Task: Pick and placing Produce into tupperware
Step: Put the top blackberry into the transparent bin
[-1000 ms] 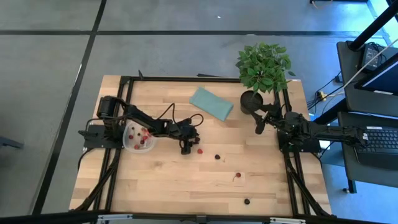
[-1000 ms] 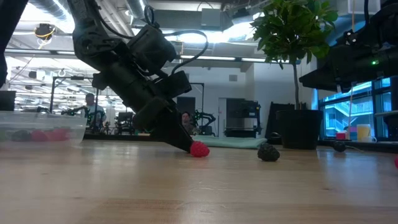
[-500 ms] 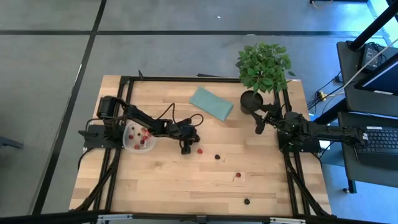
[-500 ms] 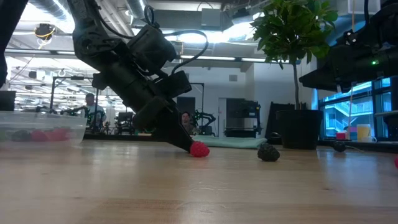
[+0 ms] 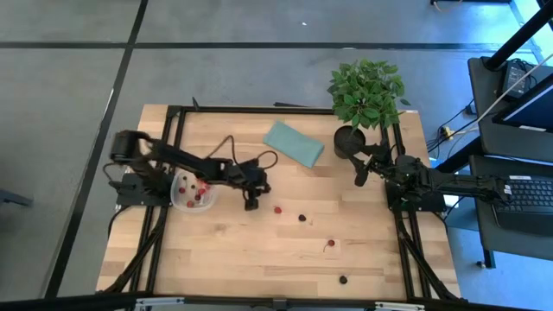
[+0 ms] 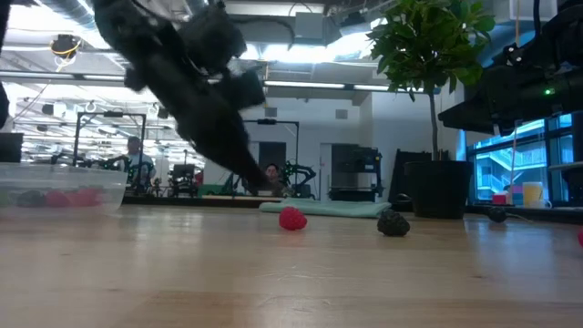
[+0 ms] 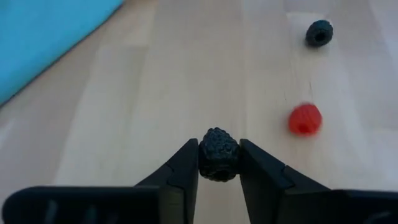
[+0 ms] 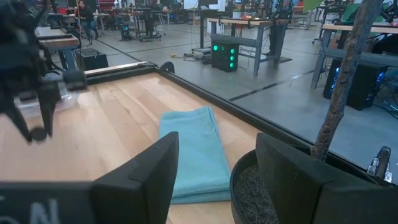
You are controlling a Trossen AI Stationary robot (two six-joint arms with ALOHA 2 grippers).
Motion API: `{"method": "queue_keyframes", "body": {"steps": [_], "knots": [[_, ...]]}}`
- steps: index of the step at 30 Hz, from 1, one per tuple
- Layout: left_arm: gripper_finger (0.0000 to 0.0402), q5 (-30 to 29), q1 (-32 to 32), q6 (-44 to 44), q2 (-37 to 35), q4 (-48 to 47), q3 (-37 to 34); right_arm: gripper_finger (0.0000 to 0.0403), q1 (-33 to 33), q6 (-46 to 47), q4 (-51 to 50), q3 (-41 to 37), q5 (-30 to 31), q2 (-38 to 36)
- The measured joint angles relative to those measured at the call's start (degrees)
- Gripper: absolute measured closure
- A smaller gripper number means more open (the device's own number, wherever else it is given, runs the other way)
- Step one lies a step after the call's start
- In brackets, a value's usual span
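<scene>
My left gripper (image 5: 251, 205) hangs a little above the table's middle, right of the tupperware (image 5: 192, 192), and is shut on a dark berry (image 7: 218, 154). The tupperware, a clear shallow container, holds several red and dark berries. On the wood lie a red berry (image 5: 277, 208) just right of the gripper, a dark berry (image 5: 302, 218), a red stemmed one (image 5: 329, 245) and another dark one (image 5: 343, 279). My right gripper (image 5: 360, 177) waits open at the right edge, beside the plant pot. My left gripper pinches the dark berry's two sides (image 7: 205, 155) between its two fingertips (image 7: 186, 163). The fingers slant down from the table's left. The berry is lifted clear of the wood, as the right wrist view shows (image 8: 38, 134).
A teal pad (image 5: 294, 142) lies at the far middle of the table. A leafy potted plant (image 5: 365, 91) stands at the far right corner, close to my right gripper. A black frame (image 5: 259, 110) runs round the table's edge. Bare wood lies toward the near edge.
My left gripper has risen off the table from beside the red berry and drawn back a little toward the tupperware. The red berry has stayed where it lay.
</scene>
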Motion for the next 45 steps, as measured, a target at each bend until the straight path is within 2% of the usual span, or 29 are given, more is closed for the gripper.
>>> {"method": "queue_keyframes", "body": {"steps": [7, 12, 16, 20, 22, 35, 45], "knots": [[0.0303, -0.1, 1.4, -9.9, -19.3, -29.4, 0.0, 0.0186, 0.0, 0.0, 0.0, 0.0, 0.0, 0.0], [0.0309, -0.2, 2.8, -24.3, -31.0, -51.5, 0.0, 0.0186, 0.0, 0.0, 0.0, 0.0, 0.0, 0.0], [0.0310, -0.1, 2.8, -37.9, -36.0, -67.4, 0.0, 0.0186, 0.0, 0.0, 0.0, 0.0, 0.0, 0.0], [0.0304, -0.2, 2.8, -47.6, -36.9, -78.5, 0.0, 0.0186, 0.0, 0.0, 0.0, 0.0, 0.0, 0.0], [0.0303, -0.4, 2.8, -48.2, -36.9, -79.7, 0.0, 0.0186, 0.0, 0.0, 0.0, 0.0, 0.0, 0.0], [0.0303, 1.8, 2.8, -50.8, -35.9, -70.3, -7.6, 0.0186, 0.0, 0.0, -0.1, 0.0, 0.0, 0.0], [0.0300, 2.6, 2.8, -51.0, -35.6, -69.4, -8.1, 0.0186, 0.0, 0.0, -0.2, 0.0, 0.0, 0.0]]}}
